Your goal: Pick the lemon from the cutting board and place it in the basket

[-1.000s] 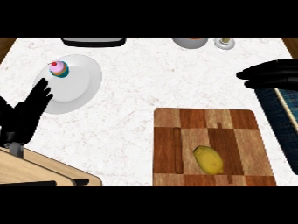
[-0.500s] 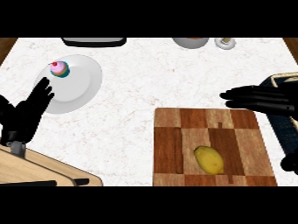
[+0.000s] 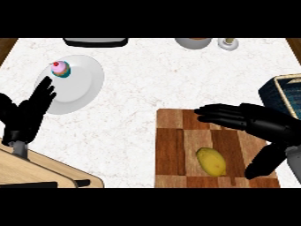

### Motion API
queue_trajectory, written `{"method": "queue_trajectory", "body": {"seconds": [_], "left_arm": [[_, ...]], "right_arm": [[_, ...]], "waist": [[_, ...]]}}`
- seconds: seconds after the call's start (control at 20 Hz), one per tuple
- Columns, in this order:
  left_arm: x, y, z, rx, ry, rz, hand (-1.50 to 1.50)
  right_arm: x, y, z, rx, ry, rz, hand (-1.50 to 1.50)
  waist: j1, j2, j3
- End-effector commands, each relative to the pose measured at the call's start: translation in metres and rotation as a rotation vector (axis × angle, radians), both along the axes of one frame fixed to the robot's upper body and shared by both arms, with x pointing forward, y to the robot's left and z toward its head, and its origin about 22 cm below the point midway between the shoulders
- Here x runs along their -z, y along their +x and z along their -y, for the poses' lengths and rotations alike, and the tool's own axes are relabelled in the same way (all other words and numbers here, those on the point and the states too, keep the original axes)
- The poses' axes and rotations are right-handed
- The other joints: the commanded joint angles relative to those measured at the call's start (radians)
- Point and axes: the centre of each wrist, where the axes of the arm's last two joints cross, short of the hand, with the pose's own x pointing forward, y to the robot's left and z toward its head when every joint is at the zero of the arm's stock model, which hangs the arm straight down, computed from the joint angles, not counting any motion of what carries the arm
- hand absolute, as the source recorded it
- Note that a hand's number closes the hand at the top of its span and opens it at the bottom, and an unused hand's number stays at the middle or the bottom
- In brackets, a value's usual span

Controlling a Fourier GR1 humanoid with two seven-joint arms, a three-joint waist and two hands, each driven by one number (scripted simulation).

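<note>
Wide bare stretch across the middle of the worktop (image 3: 152, 88), between plate (image 3: 74, 86) and cutting board (image 3: 178, 145). Right hand (image 3: 257, 121) over the board's far right part, fingers straight, thumb hanging down just right of the lemon (image 3: 211, 160); open board on the lemon's left and far sides. Basket (image 3: 295, 99) at the right edge, just beyond the hand, nothing between. Bowl (image 3: 193, 43) and small bottle (image 3: 229, 43) lined along the far edge. Left hand (image 3: 22, 114) open near the left edge, wooden block (image 3: 29, 165) filling the near left corner.
</note>
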Motion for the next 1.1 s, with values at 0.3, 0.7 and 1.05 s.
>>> {"method": "queue_trajectory", "body": {"seconds": [0.3,0.7,1.05], "left_arm": [[-0.003,0.011,-0.014,-0.007,0.028,0.017,0.0],[-0.001,0.001,-0.019,0.006,0.028,0.013,0.0],[-0.009,0.002,-0.013,-0.001,0.014,0.014,0.0]], "right_arm": [[0.071,-0.003,-0.034,-0.08,-0.148,-0.012,-1.5],[0.056,0.002,-0.01,-0.092,-0.176,0.023,-1.5],[0.085,0.0,-0.002,-0.137,-0.148,-0.041,-1.5]], "waist": [[-0.007,-0.003,0.011],[-0.012,-0.007,0.011],[-0.01,-0.007,0.011]]}}
